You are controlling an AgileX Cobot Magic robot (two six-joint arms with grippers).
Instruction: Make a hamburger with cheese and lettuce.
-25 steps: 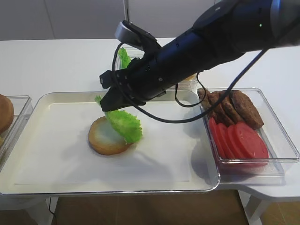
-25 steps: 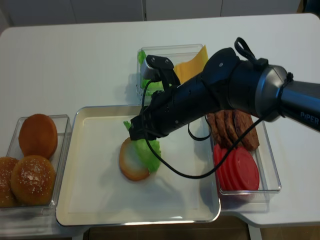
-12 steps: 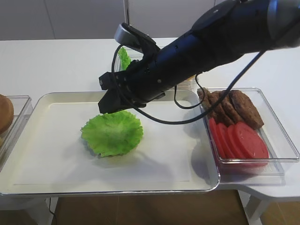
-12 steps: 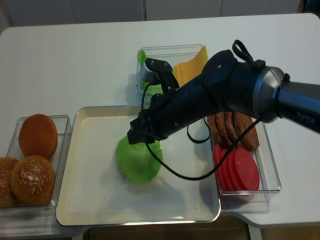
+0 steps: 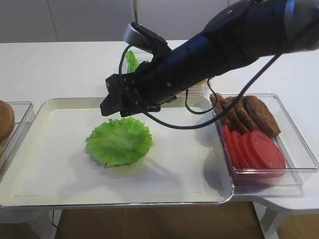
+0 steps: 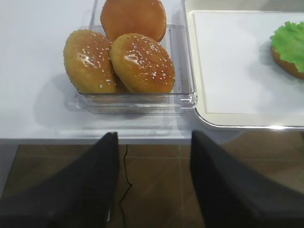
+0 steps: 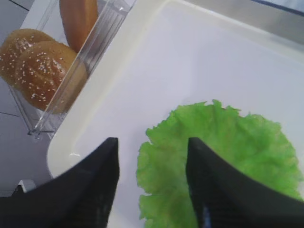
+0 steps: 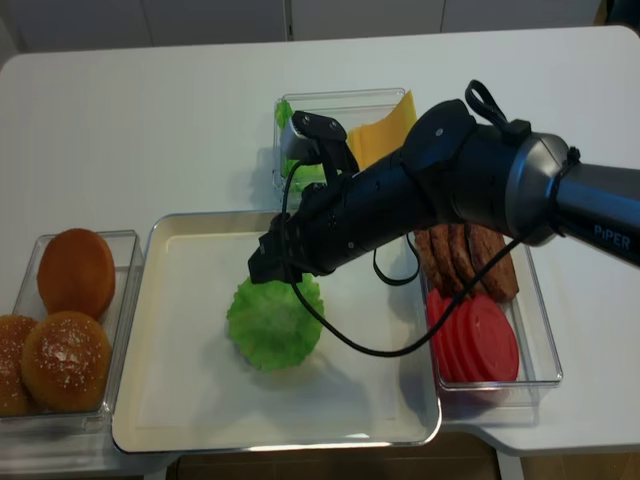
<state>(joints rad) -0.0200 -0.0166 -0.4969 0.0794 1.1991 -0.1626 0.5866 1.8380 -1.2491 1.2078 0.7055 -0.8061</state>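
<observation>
The lettuce lies flat over the hamburger bun on the white tray, covering it almost completely. The right gripper hovers just above the leaf's far edge, fingers spread and holding nothing. The left gripper hangs off the counter edge beside the bun tub, its fingers spread too. The cheese sits in the back container.

Two high front views, two wrist views.
Both high views angled down at the bench, one nearer, sharing the tray. Right wrist close above the lettuce; left wrist low at the bench's edge, buns toward 12 o'clock.
</observation>
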